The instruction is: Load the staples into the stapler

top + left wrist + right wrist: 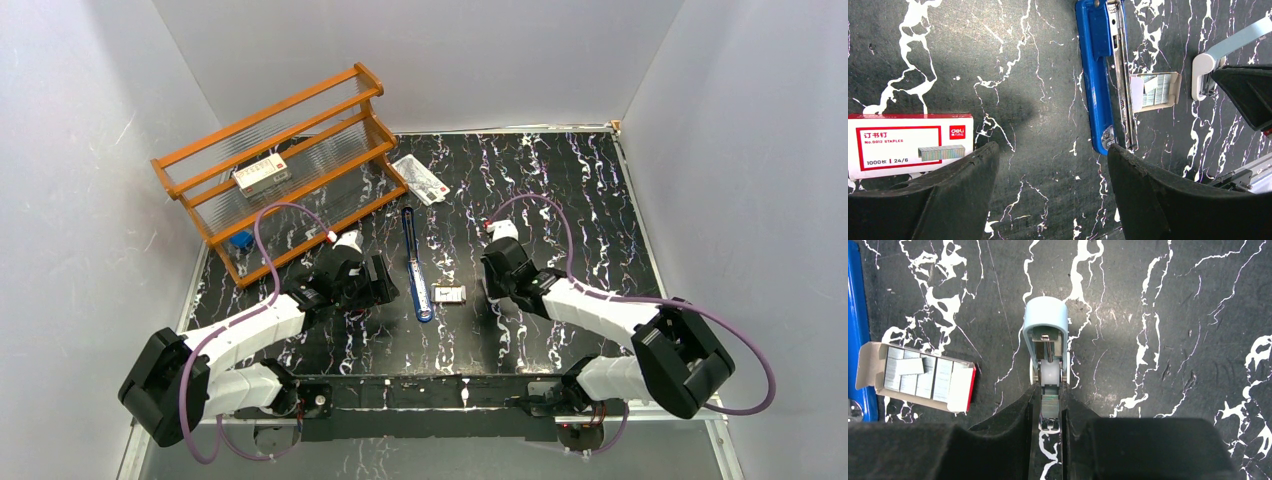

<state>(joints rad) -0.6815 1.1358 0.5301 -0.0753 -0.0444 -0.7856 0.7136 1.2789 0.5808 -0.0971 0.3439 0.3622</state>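
- the left gripper (1053,152) is held wide open above the dark marbled table (1038,75). nothing is gripped or touched by its fingers (963,195), and only bare tabletop is seen in the gap.
- the right gripper (1049,392) is closed down to a narrow slot, and the near end of a small pale blue and white tool (1045,322) is clamped in it.
- a short silvery ridged piece (1049,407) is seen inside that slot (whether it is a staple strip cannot be told).
- the stapler (413,262) is laid flat and swung open near the middle of the table, between the two grippers. in the left wrist view its blue body and silvery channel are seen side by side.
- the staples (915,375) are seen as silvery strips packed in their small open box. the box is set just beside the stapler on the right gripper's side, with its flap at the channel's edge, and one strip is lying askew on top of the rest.
- the clamped tool is held near the staples but apart from them.
- a larger red-and-white box (908,145) is laid flat on the table beside the left gripper, well apart from the stapler.
- a wooden rack (280,165) is placed at the far left, and a white printed packet (420,178) is lying by its right end.
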